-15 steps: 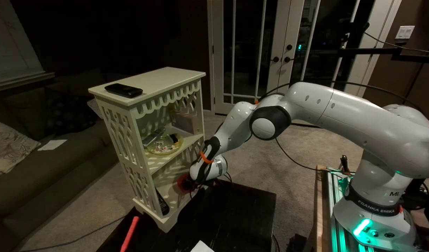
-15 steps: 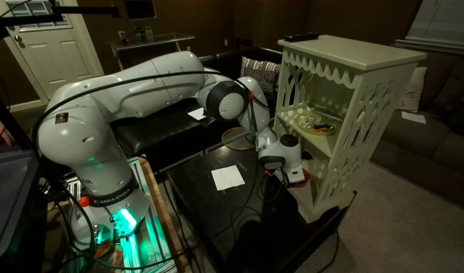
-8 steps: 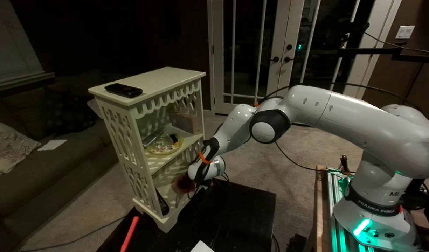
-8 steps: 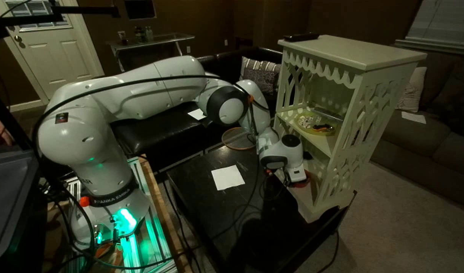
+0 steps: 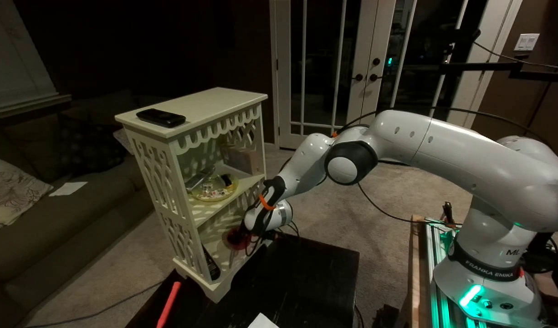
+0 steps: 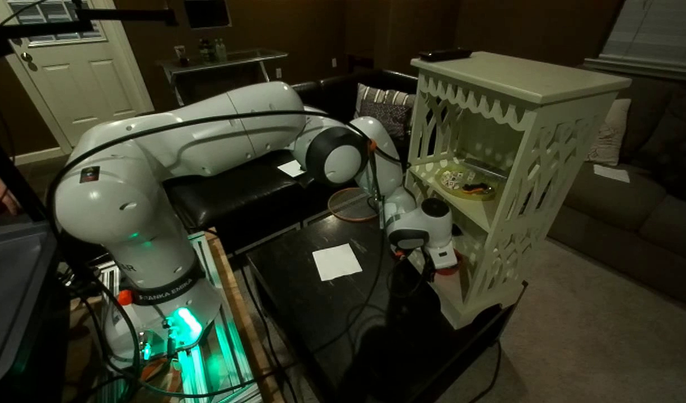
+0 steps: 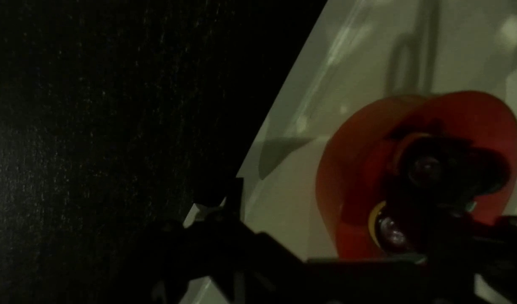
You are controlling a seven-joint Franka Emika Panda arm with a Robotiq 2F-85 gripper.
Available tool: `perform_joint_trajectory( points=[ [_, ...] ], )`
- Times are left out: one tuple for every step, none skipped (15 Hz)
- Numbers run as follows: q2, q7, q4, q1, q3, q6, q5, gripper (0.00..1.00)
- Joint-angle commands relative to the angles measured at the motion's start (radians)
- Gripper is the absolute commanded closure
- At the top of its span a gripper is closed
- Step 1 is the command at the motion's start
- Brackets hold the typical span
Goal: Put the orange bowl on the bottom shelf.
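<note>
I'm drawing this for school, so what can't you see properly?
The gripper: dark or hidden in every view; whether it holds the orange bowl is unclear.
The bowl's underside: hidden by its side in the wrist view; contact with the bottom shelf is unclear.
The red stick: one end cut off by an exterior view's bottom edge.
The white pieces: details too small in both exterior views.

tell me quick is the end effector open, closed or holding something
End effector: can't tell whether open, closed or gripping; it is at the orange bowl, but too dark to make out.
</note>
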Motion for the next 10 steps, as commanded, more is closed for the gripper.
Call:
perform_joint_trajectory(
  points=[
    [-0.083,-0.078,-0.083,-0.044,0.018,-0.030,-0.015,0.00],
    [-0.103,-0.105,-0.103,-0.056,0.025,-0.039,-0.015,0.00],
    [-0.131,-0.143,-0.138,-0.064,0.021,-0.058,-0.027,0.00],
    [-0.151,-0.178,-0.165,-0.066,0.013,-0.069,-0.036,0.00],
    [-0.176,-0.263,-0.201,-0.094,0.037,-0.071,-0.051,0.00],
    [-0.197,-0.322,-0.236,-0.109,0.046,-0.064,-0.059,0.00],
    [-0.220,-0.379,-0.276,-0.133,0.058,-0.053,-0.077,0.00],
    [-0.242,-0.448,-0.317,-0.165,0.080,-0.038,-0.091,0.00],
    [-0.265,-0.513,-0.359,-0.197,0.099,-0.028,-0.107,0.00],
    [-0.290,-0.572,-0.399,-0.227,0.113,-0.031,-0.126,0.00]
  ],
)
